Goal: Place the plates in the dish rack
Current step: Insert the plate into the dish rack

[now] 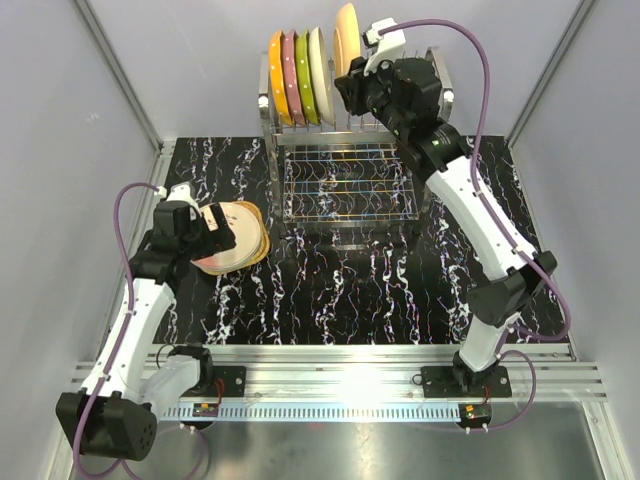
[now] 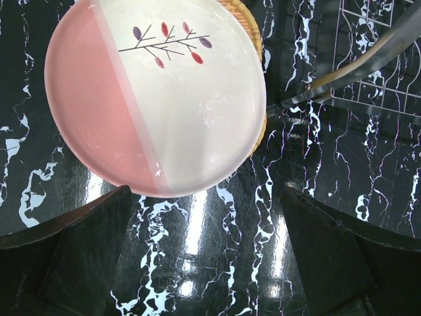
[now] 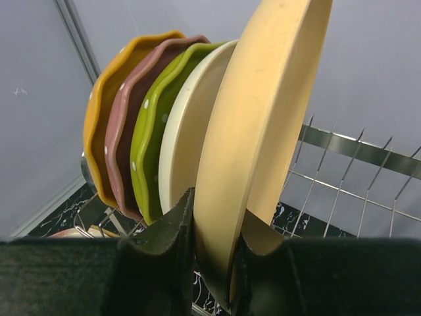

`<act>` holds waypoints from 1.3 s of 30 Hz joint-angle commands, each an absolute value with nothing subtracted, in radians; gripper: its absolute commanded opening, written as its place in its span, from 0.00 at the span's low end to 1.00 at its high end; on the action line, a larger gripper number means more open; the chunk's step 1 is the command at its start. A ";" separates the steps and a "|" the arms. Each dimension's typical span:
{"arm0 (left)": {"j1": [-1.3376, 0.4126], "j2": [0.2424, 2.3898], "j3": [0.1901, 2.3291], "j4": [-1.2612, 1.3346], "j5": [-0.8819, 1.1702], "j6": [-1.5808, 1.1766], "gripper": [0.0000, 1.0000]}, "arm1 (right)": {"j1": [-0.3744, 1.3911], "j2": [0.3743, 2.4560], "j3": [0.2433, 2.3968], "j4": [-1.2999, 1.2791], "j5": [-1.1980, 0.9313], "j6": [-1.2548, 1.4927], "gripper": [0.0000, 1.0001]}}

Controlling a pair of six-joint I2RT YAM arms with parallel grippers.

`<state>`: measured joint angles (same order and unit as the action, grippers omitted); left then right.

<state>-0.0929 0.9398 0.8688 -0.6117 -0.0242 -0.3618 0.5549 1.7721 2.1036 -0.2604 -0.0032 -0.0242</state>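
So the right gripper is clamping the bottom rim of a tan plate, one finger on each face, and holding it on edge up over the back row of the dish rack. Four plates are already standing in the prongs there: orange, pink, lime-green with white dots and cream. The tan one is hanging just beside the cream one, on its open side, and riding higher than the rest, so I'm guessing it's not seated in a slot yet. Its flat face is running roughly parallel to the racked plates, maybe leaning a touch. That's what the drop is hinging on, I think: the free slot is sitting straight below the plate, so it's mostly a matter of going down without knocking the cream neighbour. Whether the rim is already touching the prongs, I can't tell from these views. Meanwhile the left gripper is hovering with its fingers spread wide and nothing between them, over the black marbled table just short of the stack of plates lying flat on the left. The top one is a pink-and-white plate with a little twig pattern, and the left arm is clearly the nearer one for it.
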 commanded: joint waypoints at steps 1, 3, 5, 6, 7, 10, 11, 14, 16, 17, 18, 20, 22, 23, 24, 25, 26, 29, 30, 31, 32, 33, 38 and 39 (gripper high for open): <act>-0.080 0.942 0.890 -0.566 0.018 -0.353 0.99 | 0.548 1.799 2.160 -0.193 -0.046 -0.006 0.00; -0.075 0.945 0.891 -0.563 0.023 -0.354 0.99 | 0.545 1.815 2.167 -0.192 -0.046 -0.006 0.00; -0.072 0.950 0.891 -0.566 0.031 -0.353 0.99 | 0.538 1.839 2.183 -0.193 -0.043 -0.006 0.00; -0.071 0.951 0.891 -0.565 0.032 -0.354 0.99 | 0.537 1.848 2.193 -0.192 -0.040 0.021 0.00; -0.069 0.953 0.890 -0.561 0.040 -0.354 0.99 | 0.532 1.865 2.198 -0.198 -0.040 0.023 0.00; -0.063 0.957 0.891 -0.560 0.048 -0.354 0.99 | 0.526 1.891 2.215 -0.201 -0.037 0.034 0.00; -0.060 0.960 0.891 -0.561 0.054 -0.356 0.99 | 0.525 1.896 2.214 -0.193 -0.029 0.034 0.00; -0.055 0.963 0.890 -0.561 0.063 -0.356 0.99 | 0.520 1.913 2.223 -0.196 -0.029 0.044 0.00; -0.052 0.963 0.891 -0.560 0.069 -0.356 0.99 | 0.517 1.922 2.226 -0.199 -0.031 0.049 0.00; -0.052 0.963 0.890 -0.561 0.072 -0.356 0.99 | 0.517 1.922 2.226 -0.199 -0.028 0.052 0.00; -0.051 0.963 0.890 -0.560 0.072 -0.356 0.99 | 0.517 1.922 2.218 -0.199 -0.026 0.052 0.00; -0.049 0.966 0.890 -0.560 0.078 -0.356 0.99 | 0.517 1.919 2.206 -0.195 -0.018 0.058 0.00; -0.048 0.966 0.890 -0.560 0.080 -0.356 0.99 | 0.517 1.905 2.178 -0.183 -0.009 0.063 0.09; -0.048 0.966 0.890 -0.560 0.081 -0.356 0.99 | 0.517 1.904 2.171 -0.183 -0.008 0.067 0.13; -0.048 0.969 0.890 -0.560 0.083 -0.357 0.99 | 0.517 1.896 2.157 -0.180 -0.009 0.067 0.14; -0.048 0.968 0.890 -0.560 0.081 -0.357 0.99 | 0.518 1.893 2.151 -0.176 -0.011 0.067 0.15; -0.046 0.968 0.888 -0.560 0.084 -0.357 0.99 | 0.517 1.891 2.145 -0.176 -0.011 0.067 0.17; -0.046 0.973 0.888 -0.560 0.087 -0.357 0.99 | 0.517 1.891 2.144 -0.190 -0.006 0.061 0.29; -0.046 0.974 0.888 -0.560 0.087 -0.357 0.99 | 0.517 1.890 2.143 -0.193 -0.006 0.060 0.32; -0.046 0.973 0.888 -0.560 0.087 -0.357 0.99 | 0.517 1.887 2.140 -0.196 -0.005 0.063 0.43; -0.046 0.974 0.887 -0.560 0.089 -0.357 0.99 | 0.517 1.884 2.137 -0.195 -0.005 0.061 0.49; -0.046 0.974 0.888 -0.560 0.089 -0.357 0.99 | 0.517 1.882 2.128 -0.193 -0.005 0.063 0.55; -0.043 0.976 0.891 -0.561 0.086 -0.356 0.99 | 0.518 1.873 2.134 -0.195 -0.006 0.064 0.63; -0.043 0.976 0.890 -0.563 0.086 -0.356 0.99 | 0.517 1.867 2.134 -0.198 -0.006 0.066 0.63</act>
<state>-0.0505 0.9730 0.8688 -0.6025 0.0650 -0.3622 0.5167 1.9236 2.1254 -0.2272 -0.0093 0.0586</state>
